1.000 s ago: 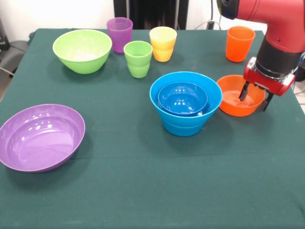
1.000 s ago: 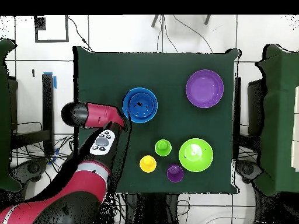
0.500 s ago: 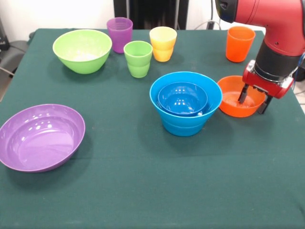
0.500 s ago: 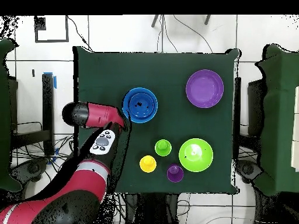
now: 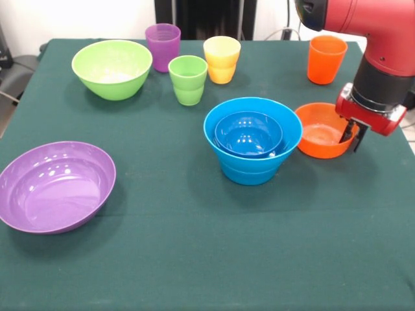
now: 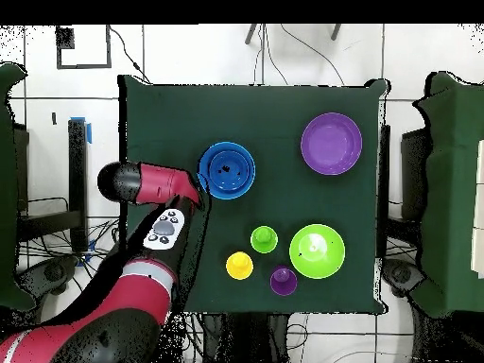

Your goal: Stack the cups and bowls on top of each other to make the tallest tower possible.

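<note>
My gripper (image 5: pixel 352 134) stands at the right rim of the small orange bowl (image 5: pixel 316 139), its fingers drawn together on the rim. The bowl rests on the table. To its left, the large light blue bowl (image 5: pixel 253 167) holds one small blue bowl (image 5: pixel 249 133) nested inside, forming a low pile; it also shows in the overhead view (image 6: pixel 227 170). The orange cup (image 5: pixel 326 58) stands behind the orange bowl. The purple cup (image 5: pixel 163 45), green cup (image 5: pixel 188 79) and yellow cup (image 5: pixel 222 58) stand at the back. In the overhead view the arm (image 6: pixel 156 184) hides the gripper, orange bowl and orange cup.
The large lime green bowl (image 5: pixel 111 68) sits at the back left and the large purple bowl (image 5: pixel 55 186) at the front left. The table's right edge (image 5: pixel 405 149) is close beside the gripper.
The gripper's fingers, earlier spread wide across the orange bowl's right side, have closed together on its rim. The gripper shifted slightly right. The other things have not moved.
</note>
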